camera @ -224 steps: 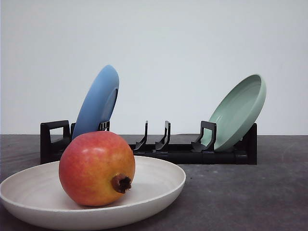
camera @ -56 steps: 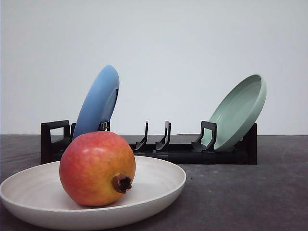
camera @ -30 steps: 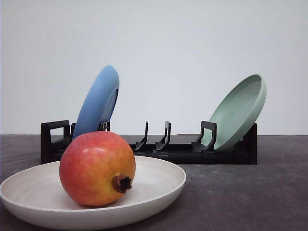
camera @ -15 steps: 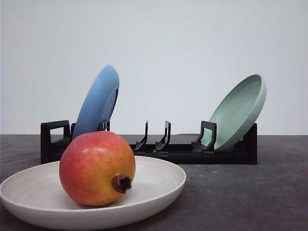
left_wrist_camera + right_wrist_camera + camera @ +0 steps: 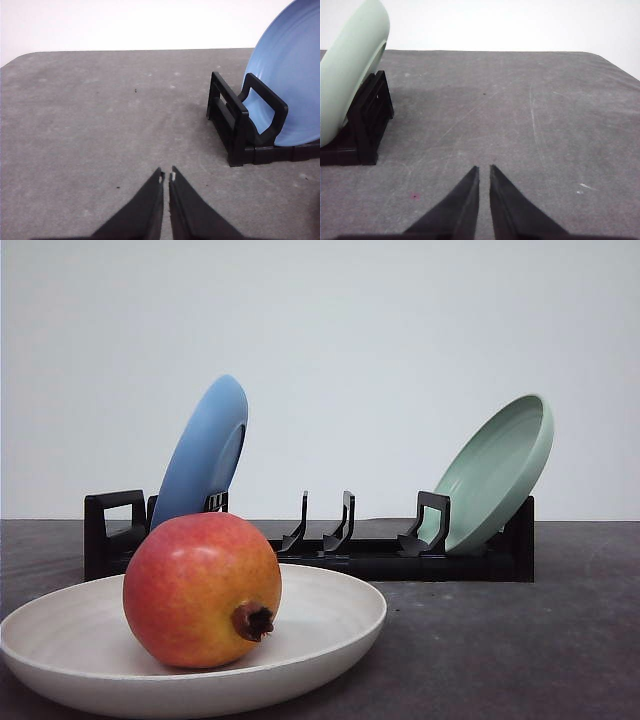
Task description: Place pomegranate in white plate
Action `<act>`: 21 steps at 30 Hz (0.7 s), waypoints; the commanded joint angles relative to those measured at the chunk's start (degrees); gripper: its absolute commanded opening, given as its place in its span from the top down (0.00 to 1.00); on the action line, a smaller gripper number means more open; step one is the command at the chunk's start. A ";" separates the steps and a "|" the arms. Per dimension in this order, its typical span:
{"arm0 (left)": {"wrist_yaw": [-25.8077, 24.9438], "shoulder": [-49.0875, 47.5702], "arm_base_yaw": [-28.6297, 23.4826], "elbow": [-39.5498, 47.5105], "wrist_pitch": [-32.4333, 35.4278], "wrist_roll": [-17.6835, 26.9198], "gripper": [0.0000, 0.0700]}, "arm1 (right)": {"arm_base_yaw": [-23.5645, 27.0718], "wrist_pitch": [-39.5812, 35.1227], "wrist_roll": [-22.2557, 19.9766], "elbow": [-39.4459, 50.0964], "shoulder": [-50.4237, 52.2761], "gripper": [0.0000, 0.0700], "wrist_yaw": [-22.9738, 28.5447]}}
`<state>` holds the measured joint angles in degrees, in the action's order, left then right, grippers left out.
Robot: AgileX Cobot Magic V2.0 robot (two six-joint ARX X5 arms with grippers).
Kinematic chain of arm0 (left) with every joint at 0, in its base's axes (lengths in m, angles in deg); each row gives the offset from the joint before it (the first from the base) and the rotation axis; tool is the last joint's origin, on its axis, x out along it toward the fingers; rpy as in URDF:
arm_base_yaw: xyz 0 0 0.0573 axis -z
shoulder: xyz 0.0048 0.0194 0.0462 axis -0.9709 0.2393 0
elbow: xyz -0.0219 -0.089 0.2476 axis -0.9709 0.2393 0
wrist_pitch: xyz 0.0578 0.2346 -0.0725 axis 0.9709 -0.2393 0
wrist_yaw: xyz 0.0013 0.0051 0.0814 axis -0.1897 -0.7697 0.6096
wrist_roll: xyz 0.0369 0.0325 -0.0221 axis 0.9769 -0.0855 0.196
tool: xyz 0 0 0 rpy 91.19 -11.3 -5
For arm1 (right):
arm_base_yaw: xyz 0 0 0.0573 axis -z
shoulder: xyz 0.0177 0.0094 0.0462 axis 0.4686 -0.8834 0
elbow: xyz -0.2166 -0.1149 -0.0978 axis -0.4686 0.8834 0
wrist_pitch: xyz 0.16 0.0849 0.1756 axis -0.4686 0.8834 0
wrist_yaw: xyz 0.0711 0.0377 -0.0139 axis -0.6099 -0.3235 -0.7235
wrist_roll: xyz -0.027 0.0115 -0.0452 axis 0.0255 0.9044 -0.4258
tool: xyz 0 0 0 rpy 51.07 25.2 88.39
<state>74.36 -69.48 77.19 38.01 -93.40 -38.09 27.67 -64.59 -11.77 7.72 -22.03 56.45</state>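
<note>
The pomegranate [image 5: 201, 589], red fading to orange-yellow with its dark crown facing front right, rests inside the white plate [image 5: 330, 630] at the near left of the table in the front view. My left gripper [image 5: 166, 176] is shut with nothing between its fingers, above bare table beside the left end of the rack. My right gripper [image 5: 484, 170] is likewise shut and holds nothing, over bare table beside the rack's right end.
A black dish rack [image 5: 370, 558] stands across the back of the grey table. A blue plate [image 5: 203, 453] leans in its left end and a pale green plate [image 5: 497, 470] in its right end. Its middle slots stand unfilled.
</note>
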 commanded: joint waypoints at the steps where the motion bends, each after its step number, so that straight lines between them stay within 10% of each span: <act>1: -0.20 -0.07 0.07 0.57 -0.26 0.59 1.00 | 0.02 -0.39 0.59 0.24 0.09 0.95 0.20; 21: -0.20 -0.07 0.07 0.57 -0.26 0.59 1.00 | 0.02 -0.39 0.59 0.24 0.09 0.95 0.20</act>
<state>74.36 -69.48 77.19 38.01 -93.40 -38.09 27.67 -64.59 -11.77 7.72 -22.03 56.45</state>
